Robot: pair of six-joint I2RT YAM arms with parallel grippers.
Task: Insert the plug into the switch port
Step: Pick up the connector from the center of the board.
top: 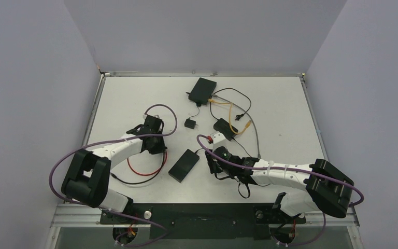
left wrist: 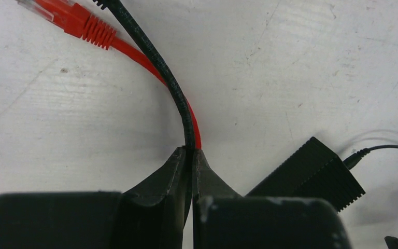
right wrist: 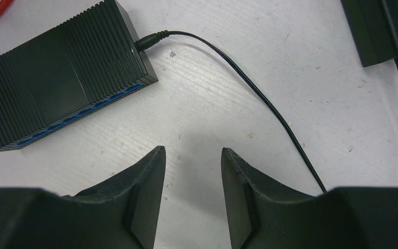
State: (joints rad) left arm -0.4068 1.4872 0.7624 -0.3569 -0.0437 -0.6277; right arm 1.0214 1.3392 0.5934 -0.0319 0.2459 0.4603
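We see the left gripper (left wrist: 192, 155) pinched on the red cable (left wrist: 134, 52), its plug (left wrist: 41, 11) lying on the table (left wrist: 290, 78), pointing away from the fingers (left wrist: 163, 176) (adapter (right wrist: 378, 31) lettering unreadable), the right gripper (right wrist: 193, 155) spread beside the switch (right wrist: 57, 72).

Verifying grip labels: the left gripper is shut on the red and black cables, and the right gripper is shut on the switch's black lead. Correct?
No: the right wrist view shows the right gripper open and holding nothing; the black lead lies beside it. The left gripper is shut on the red and black cables.
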